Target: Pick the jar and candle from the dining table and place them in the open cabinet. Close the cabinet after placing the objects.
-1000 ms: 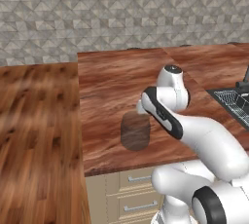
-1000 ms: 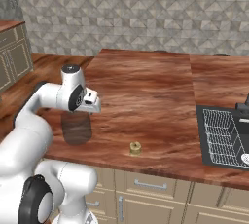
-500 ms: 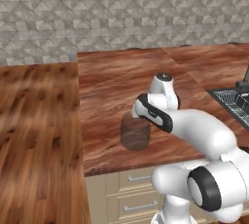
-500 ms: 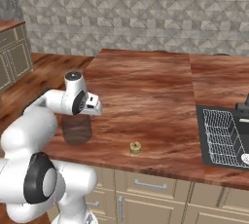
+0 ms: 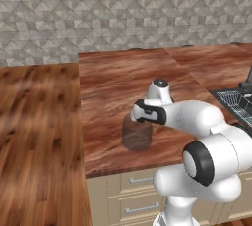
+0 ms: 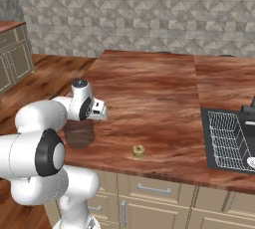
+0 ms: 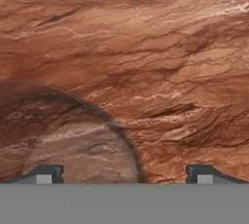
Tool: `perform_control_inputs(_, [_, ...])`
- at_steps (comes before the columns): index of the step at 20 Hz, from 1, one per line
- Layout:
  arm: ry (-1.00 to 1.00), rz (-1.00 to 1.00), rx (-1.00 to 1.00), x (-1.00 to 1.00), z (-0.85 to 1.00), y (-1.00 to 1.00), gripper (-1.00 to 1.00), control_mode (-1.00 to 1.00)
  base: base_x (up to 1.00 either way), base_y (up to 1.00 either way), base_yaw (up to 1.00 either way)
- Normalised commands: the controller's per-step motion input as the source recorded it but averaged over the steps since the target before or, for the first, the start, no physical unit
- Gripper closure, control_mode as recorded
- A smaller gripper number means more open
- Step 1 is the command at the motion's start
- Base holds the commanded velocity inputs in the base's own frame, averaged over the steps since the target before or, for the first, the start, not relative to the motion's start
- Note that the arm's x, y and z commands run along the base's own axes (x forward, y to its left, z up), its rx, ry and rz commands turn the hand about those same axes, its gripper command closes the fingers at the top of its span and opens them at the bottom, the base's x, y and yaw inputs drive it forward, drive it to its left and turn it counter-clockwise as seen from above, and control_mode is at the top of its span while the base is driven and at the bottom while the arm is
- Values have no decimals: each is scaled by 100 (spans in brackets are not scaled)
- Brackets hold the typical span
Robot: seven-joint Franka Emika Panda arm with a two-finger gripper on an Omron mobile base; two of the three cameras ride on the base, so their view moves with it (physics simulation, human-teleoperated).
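The end effector (image 7: 124, 173) hangs wide open over the jar (image 5: 137, 134), near the worktop (image 5: 118, 77) front edge, candle (image 6: 138, 151) apart.

Bent low from the base, forearm stretched forward, wrist (image 5: 153, 113) turned down. Gripper (image 7: 124, 173) pointing straight down, jaws spread wide, the jar's rim between them; both dark fingertips (image 7: 48, 173) visible in the hand view.

Even bright rendered light, faint shadows, mild gloss; hand view blurry.
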Motion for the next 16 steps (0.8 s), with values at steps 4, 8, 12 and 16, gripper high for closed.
perform_control_inputs(4, [0, 0, 0, 30, -35, 0, -100, -100, 0, 0, 0])
perform_control_inputs(8, [0, 0, 0, 20, -38, 1, -100, -100, 0, 0, 0])
perform_control_inputs(12, [0, 1, -2, 10, -49, 9, 100, -100, 0, 0, 0])
perform_control_inputs(16, [0, 5, -4, -6, -57, 0, 100, -100, 0, 0, 0])
